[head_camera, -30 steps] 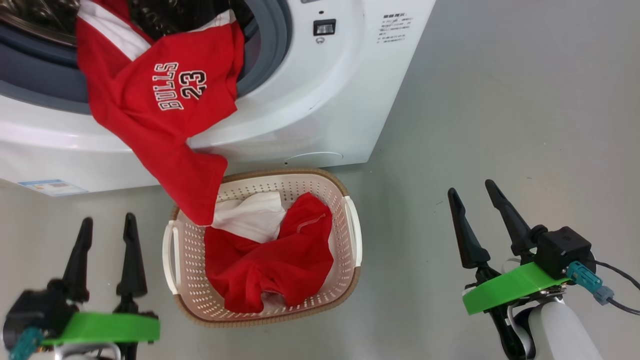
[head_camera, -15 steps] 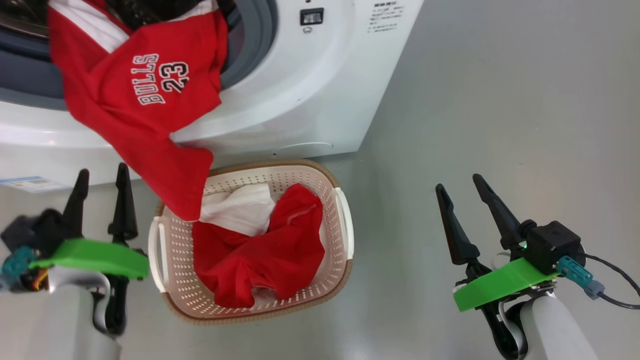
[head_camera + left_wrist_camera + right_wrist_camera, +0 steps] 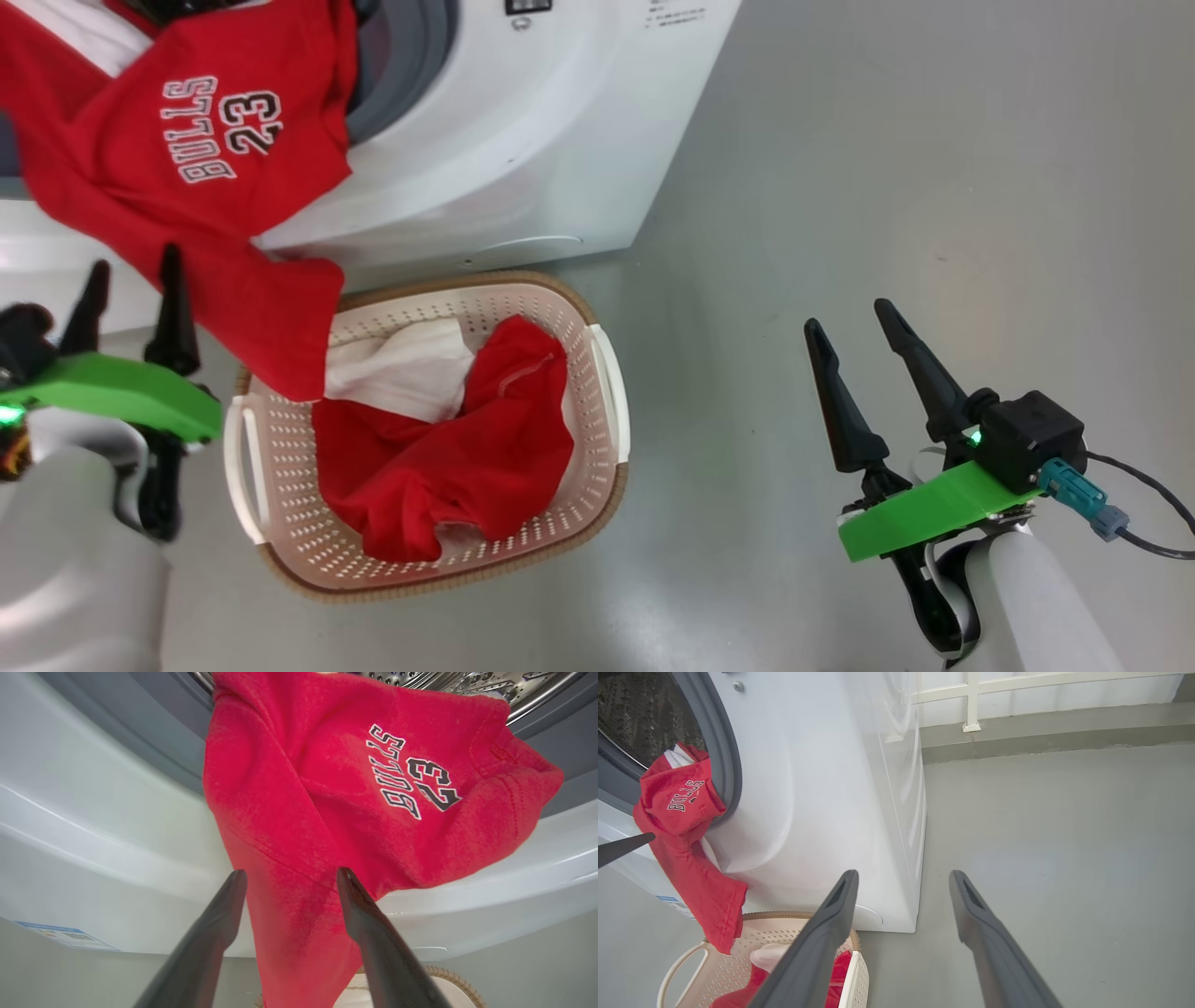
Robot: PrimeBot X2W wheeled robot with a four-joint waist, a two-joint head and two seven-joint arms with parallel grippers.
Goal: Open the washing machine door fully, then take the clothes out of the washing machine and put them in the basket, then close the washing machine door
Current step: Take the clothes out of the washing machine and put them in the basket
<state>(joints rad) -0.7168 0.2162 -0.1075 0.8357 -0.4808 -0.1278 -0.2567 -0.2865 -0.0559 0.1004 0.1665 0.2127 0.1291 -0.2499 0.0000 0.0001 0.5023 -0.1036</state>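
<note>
Over the lower lip of the washing machine opening hangs a red garment lettered BULLS 23; its upper part lies back in the steel drum, past the grey gasket; its lower end drapes down the white front and, in the head view, overlaps the far left corner of the basket; whether cloth and rim touch cannot be told. The basket stands on the grey floor just before the machine, and more clothes, red with a white panel, lie heaped inside it. A small blue label sits low on the machine's front. The left tool is spread wide and grips nothing; it points at the hanging part of the garment, and in the left wrist view the red fabric shows between its two fingertips; contact with the cloth cannot be judged. The right tool is likewise wide and empty; it hangs over bare floor, well apart from the basket, on the basket's right.
</note>
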